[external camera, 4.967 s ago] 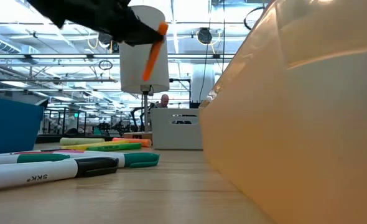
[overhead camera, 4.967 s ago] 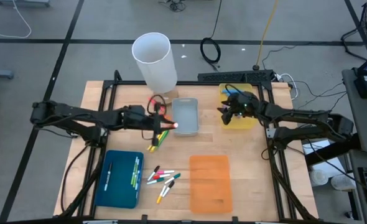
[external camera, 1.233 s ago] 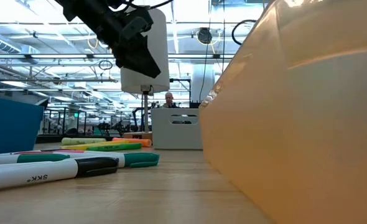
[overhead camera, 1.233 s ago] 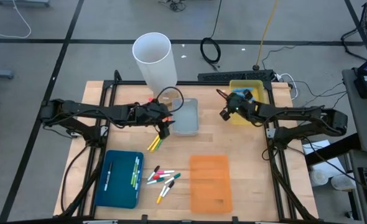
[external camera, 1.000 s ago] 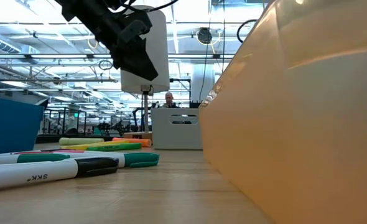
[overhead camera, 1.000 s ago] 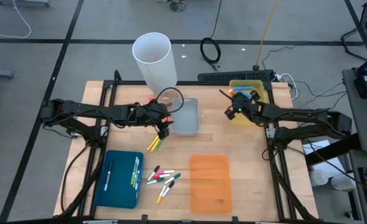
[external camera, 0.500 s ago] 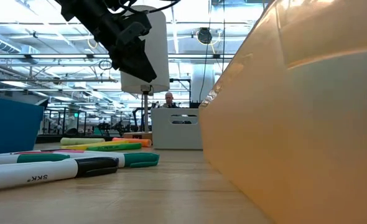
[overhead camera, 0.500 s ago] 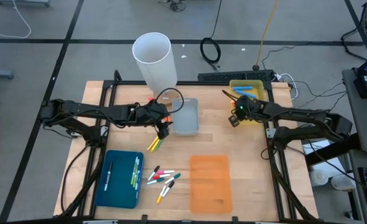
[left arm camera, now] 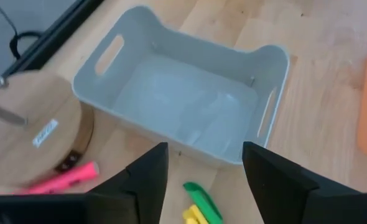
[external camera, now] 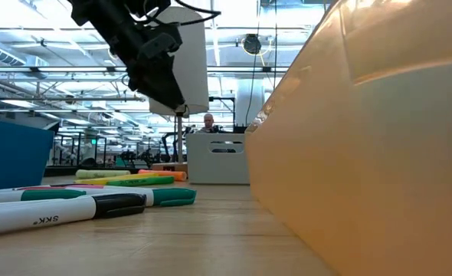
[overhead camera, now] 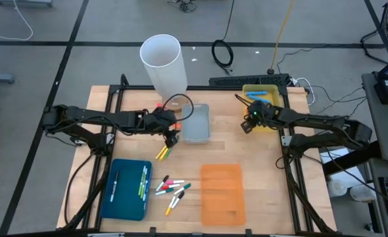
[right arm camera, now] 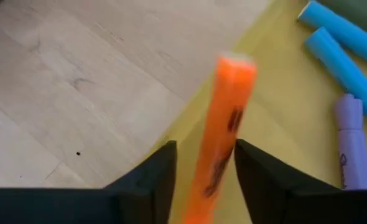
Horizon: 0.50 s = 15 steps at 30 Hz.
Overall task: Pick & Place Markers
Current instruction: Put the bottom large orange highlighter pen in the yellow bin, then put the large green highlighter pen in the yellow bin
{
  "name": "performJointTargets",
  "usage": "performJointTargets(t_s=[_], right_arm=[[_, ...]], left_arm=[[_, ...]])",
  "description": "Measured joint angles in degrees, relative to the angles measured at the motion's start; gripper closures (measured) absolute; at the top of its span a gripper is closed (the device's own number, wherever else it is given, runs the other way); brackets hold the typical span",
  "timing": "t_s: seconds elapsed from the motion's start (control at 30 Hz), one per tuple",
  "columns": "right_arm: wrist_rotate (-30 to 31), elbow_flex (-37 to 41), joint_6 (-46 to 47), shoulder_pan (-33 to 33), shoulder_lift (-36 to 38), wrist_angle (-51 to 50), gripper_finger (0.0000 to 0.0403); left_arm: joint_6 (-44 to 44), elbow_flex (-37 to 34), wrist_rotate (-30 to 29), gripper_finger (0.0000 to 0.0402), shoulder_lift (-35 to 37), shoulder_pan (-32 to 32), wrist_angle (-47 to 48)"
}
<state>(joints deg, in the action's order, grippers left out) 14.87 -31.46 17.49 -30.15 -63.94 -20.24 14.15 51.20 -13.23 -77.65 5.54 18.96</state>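
My right gripper (overhead camera: 246, 125) (right arm camera: 205, 155) hovers at the left edge of the yellow tray (overhead camera: 270, 88), opening to let go of a neon orange marker (right arm camera: 227, 112). Blue markers (right arm camera: 339, 56) and a purple one (right arm camera: 351, 143) lie inside that tray. My left gripper (overhead camera: 171, 138) (left arm camera: 203, 152) (external camera: 161, 88) is open and holds nothing. It hangs above a green marker (left arm camera: 201, 199) and a yellow one (left arm camera: 193, 216) that lie on the table just short of the grey bin (left arm camera: 183, 93). Several more markers (overhead camera: 173, 189) lie loose between the blue tray (overhead camera: 125, 197) and the orange tray (overhead camera: 222, 192). The orange marker is loose between my right gripper's two parted fingers. The marker lies along the fingers and its free end (right arm camera: 236, 65) sticks out ahead of them. It is over the yellow tray's edge (right arm camera: 190, 124).
A tall white cylinder (overhead camera: 162, 62) stands on a round wooden base (left arm camera: 28, 130) at the far edge, with a pink marker (left arm camera: 65, 180) beside it. The blue tray holds a few markers (overhead camera: 142, 182). In the low view the orange tray's wall (external camera: 364, 153) fills the right half.
My right gripper, which has since taken the orange marker and is now letting go of it, has moved a little toward the table's right, from beside the yellow tray to over its left edge. My left gripper has shifted slightly and has opened above the green and yellow markers.
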Motion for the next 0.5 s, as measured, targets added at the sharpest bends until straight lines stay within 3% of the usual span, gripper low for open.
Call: performJointTargets(t_s=[0.23, 0.5], right_arm=[[0.05, -1.05, -1.68, 0.17, 5.05, 1.28, 0.0189], [-0.06, -1.0, -3.27, 0.28, 14.79, 3.15, 0.0179]], left_arm=[[5.15, 0.0, -0.38, 0.0172, 0.0, 0.05, 9.52], [14.58, 0.0, -4.52, 0.0172, 0.0, 2.87, 27.2]])
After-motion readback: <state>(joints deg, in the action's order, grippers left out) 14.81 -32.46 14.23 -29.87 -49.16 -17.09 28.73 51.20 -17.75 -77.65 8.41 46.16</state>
